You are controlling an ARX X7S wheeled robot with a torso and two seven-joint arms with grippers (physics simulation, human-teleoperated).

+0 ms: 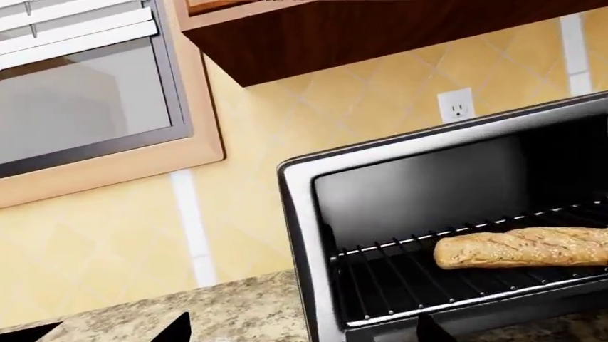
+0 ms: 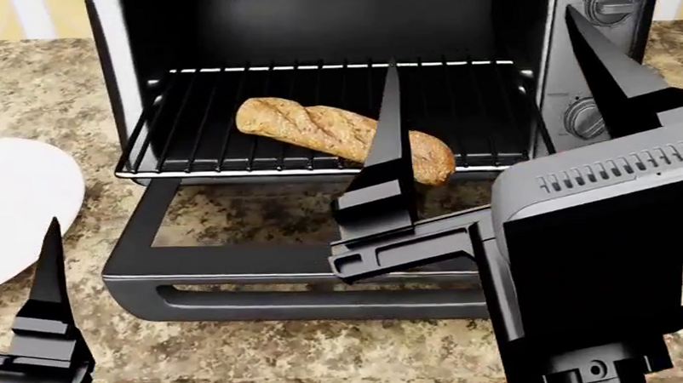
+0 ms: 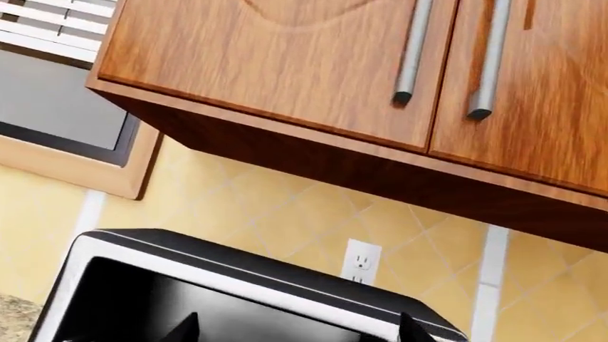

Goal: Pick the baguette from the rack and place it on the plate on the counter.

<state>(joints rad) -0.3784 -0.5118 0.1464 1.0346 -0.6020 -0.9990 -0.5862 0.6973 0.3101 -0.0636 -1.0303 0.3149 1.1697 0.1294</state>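
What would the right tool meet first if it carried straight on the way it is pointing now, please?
Probably the wall cabinet above the toaster oven: the open right tool points up past the oven's top, one finger overlapping the loaf only in the head view. Depth is unclear, so it might pass below the cabinet to the wall behind.

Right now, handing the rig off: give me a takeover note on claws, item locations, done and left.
Right claw: open, empty, raised in front of the toaster oven, fingers pointing up; in the head view one finger overlaps the baguette, contact not evident.
Left claw: low over the counter near the plate; only one finger shows, state unclear.
Baguette: lying diagonally on the rack, toward its front rail. Oven door is open and folded down.
Plate: on the counter left of the oven, nothing visible on it.
Done: approach only.
Left: grasp the baguette, lift it clear, place it on the plate.
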